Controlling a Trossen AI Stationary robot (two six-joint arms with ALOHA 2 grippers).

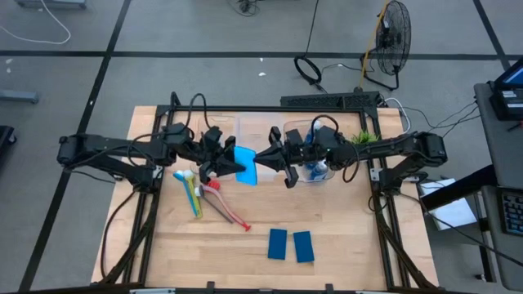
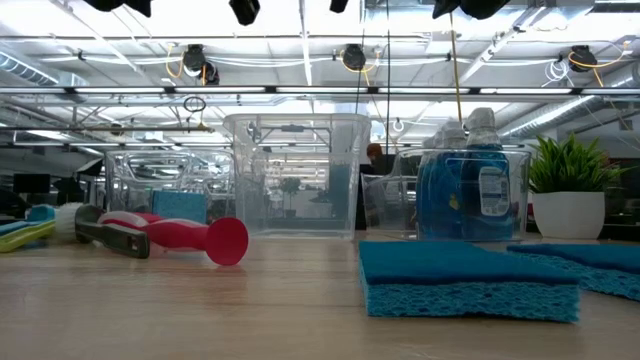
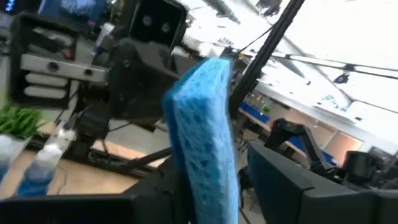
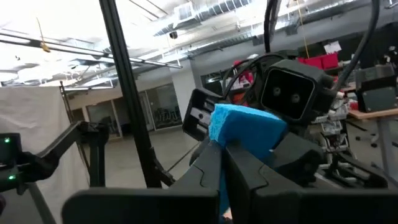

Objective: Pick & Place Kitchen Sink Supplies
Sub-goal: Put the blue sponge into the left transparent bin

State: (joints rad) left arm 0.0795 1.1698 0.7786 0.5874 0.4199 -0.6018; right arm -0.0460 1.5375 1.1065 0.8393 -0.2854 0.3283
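My right gripper holds one blue sponge [image 1: 246,165] in the air over the middle of the table, my left gripper [image 1: 231,161] still closing at its left side and my right gripper [image 1: 260,159] at its right side. The left wrist view shows this sponge [image 3: 205,137] edge-on between my left fingers. Two more blue sponges [image 1: 291,245] lie flat near the front edge. A red brush [image 1: 229,211] and a yellow-green brush [image 1: 196,198] lie on the table at the left. Blue-and-white bottles [image 2: 465,185] stand in a clear bin. My left gripper has the sponge's two broad faces [image 3: 186,168] between its two fingers, at the sponge's left end. The fingers come about level from the table's left. The sponge stands on edge, lifted clear of the table. My right gripper pinches the sponge's right end [image 4: 219,134] between its two shut fingers [image 4: 205,171]. They reach in about level from the table's right. The rest of the sponge [image 4: 249,124] sticks out beyond the fingertips toward the other gripper.
Clear bins [image 2: 297,170] stand along the back of the table, one of them [image 1: 315,169] with the bottles under my right arm. A small potted plant [image 2: 570,190] stands at the back right. Bare wood lies between the brushes and the two flat sponges.
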